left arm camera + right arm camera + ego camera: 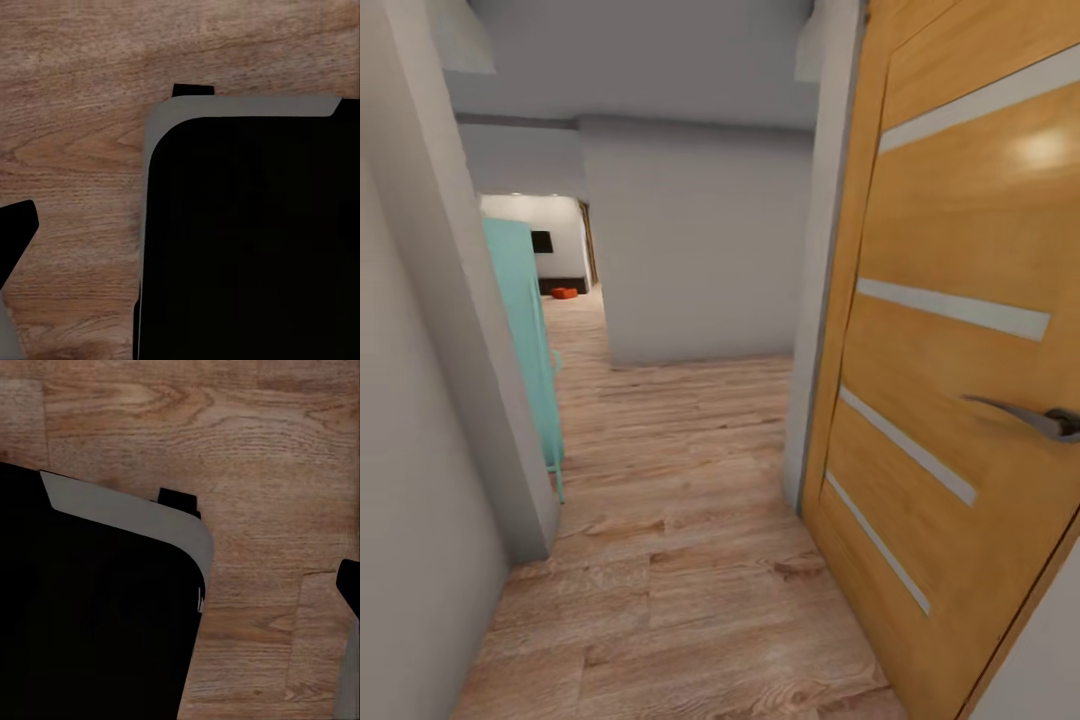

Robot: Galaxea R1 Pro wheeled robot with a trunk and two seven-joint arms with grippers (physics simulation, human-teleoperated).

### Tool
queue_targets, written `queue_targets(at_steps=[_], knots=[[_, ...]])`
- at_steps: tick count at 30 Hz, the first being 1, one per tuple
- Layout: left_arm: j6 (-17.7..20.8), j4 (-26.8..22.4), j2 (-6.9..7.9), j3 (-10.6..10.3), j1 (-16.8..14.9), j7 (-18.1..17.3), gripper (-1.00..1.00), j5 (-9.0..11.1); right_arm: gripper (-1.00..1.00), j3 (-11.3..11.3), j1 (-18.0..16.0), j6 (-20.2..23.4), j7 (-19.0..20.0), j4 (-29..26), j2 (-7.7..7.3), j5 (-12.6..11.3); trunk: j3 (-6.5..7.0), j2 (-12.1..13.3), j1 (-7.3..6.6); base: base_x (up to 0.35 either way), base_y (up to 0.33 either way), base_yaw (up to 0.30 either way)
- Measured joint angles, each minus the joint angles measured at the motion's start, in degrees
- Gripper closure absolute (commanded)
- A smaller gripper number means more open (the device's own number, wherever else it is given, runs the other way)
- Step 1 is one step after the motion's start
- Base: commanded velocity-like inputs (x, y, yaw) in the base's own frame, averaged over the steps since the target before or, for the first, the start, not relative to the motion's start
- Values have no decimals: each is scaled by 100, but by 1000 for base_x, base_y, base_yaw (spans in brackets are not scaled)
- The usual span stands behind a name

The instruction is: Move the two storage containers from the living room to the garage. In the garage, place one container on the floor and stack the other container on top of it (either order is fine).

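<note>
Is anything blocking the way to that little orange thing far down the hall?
Nothing visible lies on the light wood plank floor before the small orange-red container. The teal cabinet and grey wall corner only narrow the passage.

Readable text, labels, brands, numbers, signs: none. Wooden door [960,330] beside the hallway wall [700,250] is unmarked; wall likewise blank; plank floor [680,560] carries no lettering.
</note>
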Motion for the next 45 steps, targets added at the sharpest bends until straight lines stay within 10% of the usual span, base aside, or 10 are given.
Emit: queue_targets(at_steps=[45], knots=[[0,0,-2,0,0,0,-100,0,-100,4,0,0,0,1,0,-8,0,0,0,320,0,81]])
